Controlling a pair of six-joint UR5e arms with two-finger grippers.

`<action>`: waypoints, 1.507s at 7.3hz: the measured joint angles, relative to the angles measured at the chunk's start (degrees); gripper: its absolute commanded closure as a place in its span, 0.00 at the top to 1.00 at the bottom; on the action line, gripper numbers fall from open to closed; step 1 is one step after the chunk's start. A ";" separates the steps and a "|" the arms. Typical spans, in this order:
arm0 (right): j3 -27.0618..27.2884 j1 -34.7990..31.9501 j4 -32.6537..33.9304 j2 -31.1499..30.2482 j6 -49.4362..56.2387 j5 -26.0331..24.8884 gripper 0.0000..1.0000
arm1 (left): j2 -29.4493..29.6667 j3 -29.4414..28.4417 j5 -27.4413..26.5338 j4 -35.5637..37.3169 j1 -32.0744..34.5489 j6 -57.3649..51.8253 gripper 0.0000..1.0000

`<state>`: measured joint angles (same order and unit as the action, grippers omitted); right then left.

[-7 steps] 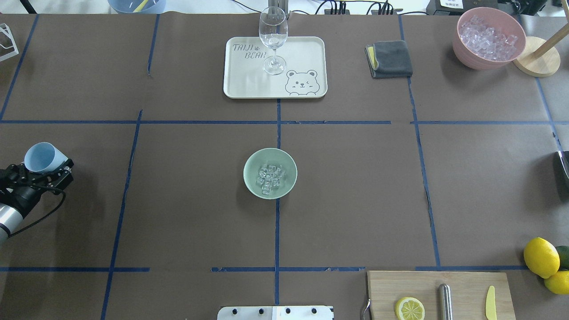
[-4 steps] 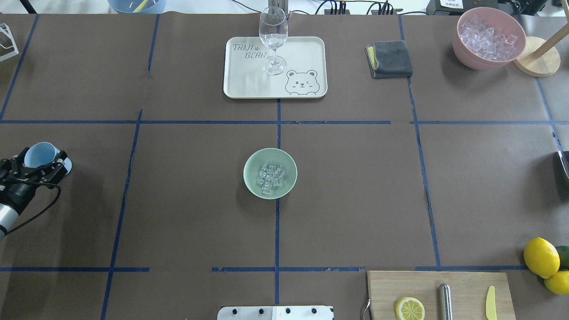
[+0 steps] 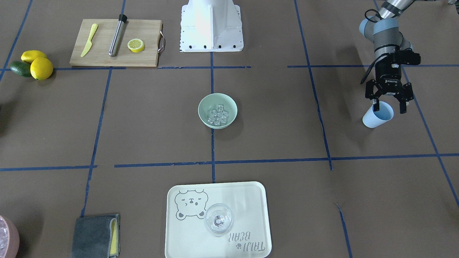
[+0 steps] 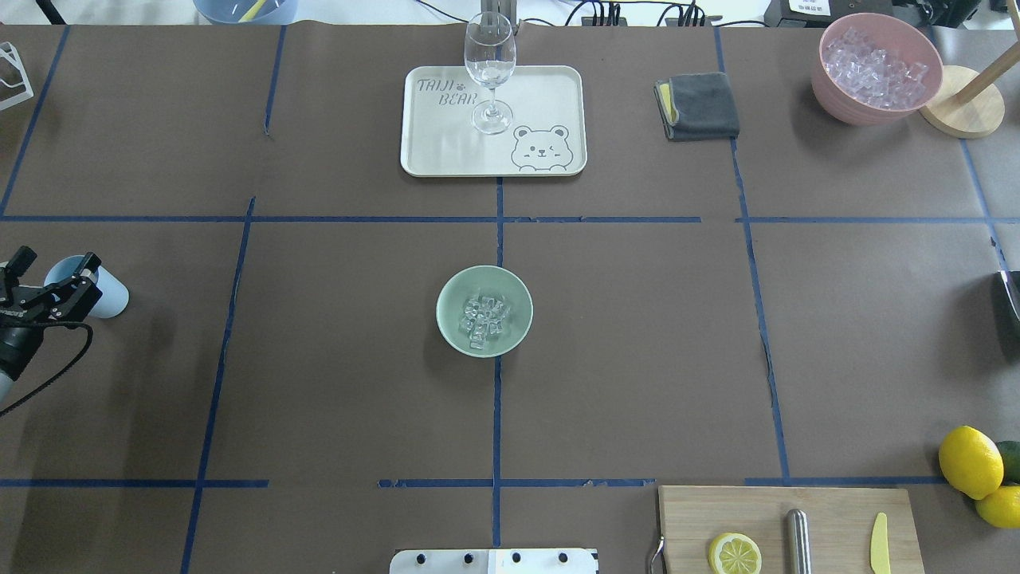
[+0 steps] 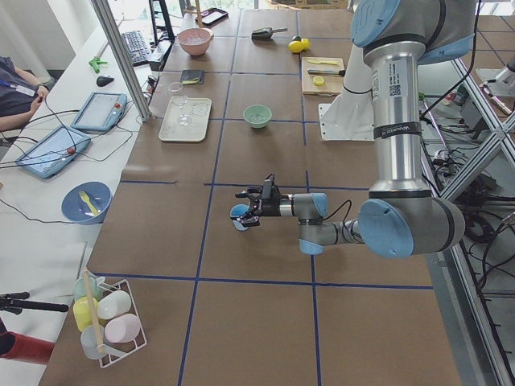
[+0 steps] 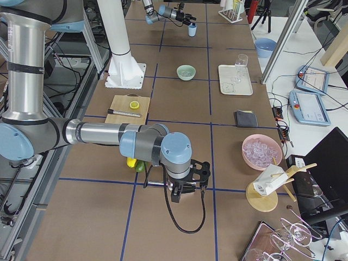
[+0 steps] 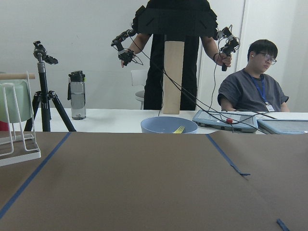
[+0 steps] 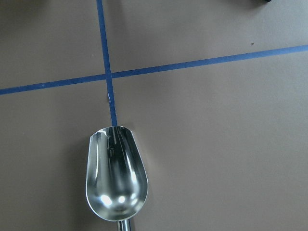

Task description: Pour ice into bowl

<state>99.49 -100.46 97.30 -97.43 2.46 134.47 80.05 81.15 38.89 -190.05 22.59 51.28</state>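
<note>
The mint-green bowl [image 4: 448, 323] stands at the table's middle and holds the ice [image 4: 483, 320], several small clear cubes; both also show in the front view, bowl [image 3: 205, 111] and ice [image 3: 219, 115]. My left gripper [image 4: 56, 267] is open at the table's left edge, its fingers spread above an upright, empty light blue cup [image 4: 109, 297] that stands on the table; the front view shows gripper [image 3: 389, 107] and cup [image 3: 372, 120]. My right gripper [image 6: 184, 191] is open, well above the table far right. A metal scoop [image 8: 115, 178] lies under it.
A pink bowl [image 4: 833, 88] of ice sits back right, next to a wooden stand [image 4: 964, 112]. A tray [image 4: 550, 88] with a wine glass [image 4: 488, 68] is behind the bowl, a grey cloth [image 4: 701, 105] to its right. A cutting board [image 4: 829, 510] and lemons [image 4: 970, 461] are front right.
My left arm drew back left and rose, while the cup stayed upright on the table. Its fingers stayed spread apart.
</note>
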 measured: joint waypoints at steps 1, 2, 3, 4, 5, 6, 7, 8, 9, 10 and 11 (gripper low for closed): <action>0.01 0.00 0.00 0.01 0.00 0.00 1.00 | -0.41 0.66 7.30 0.03 2.82 -4.06 1.00; 0.01 0.00 0.00 -0.01 0.00 0.00 1.00 | -0.53 0.93 16.51 0.60 7.90 -8.87 1.00; 0.01 0.00 0.00 -0.03 0.00 0.02 1.00 | -0.31 1.25 25.97 2.59 13.84 -13.34 1.00; 0.00 0.00 0.00 -0.04 0.00 0.04 1.00 | 0.06 2.47 35.15 7.18 19.74 -17.15 1.00; 0.01 0.00 0.00 -0.04 0.00 0.02 1.00 | 0.53 5.18 42.88 14.32 25.18 -21.62 1.00; -0.01 0.00 0.00 -0.04 0.00 0.03 1.00 | 1.70 8.88 49.50 23.80 30.86 -27.55 1.00; -0.03 0.00 0.00 -0.07 0.00 0.06 1.00 | 3.66 12.17 54.89 34.07 37.04 -34.36 1.00; 0.00 0.00 0.00 -0.09 -0.02 0.08 1.00 | 6.00 13.93 60.23 43.55 43.03 -39.56 1.00; 0.10 0.00 0.00 -0.04 -0.08 0.11 1.00 | 8.10 14.43 66.10 52.90 48.00 -41.93 1.00; 0.28 0.00 0.00 0.00 -0.12 0.17 1.00 | 9.45 14.41 70.42 62.34 51.21 -42.84 1.00; 0.51 0.00 -0.02 0.08 -0.05 0.25 1.00 | 10.19 14.32 73.46 70.93 53.23 -43.14 1.00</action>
<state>99.99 -100.46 97.27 -97.35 2.41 134.72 90.24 95.47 112.35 -119.12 75.83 8.14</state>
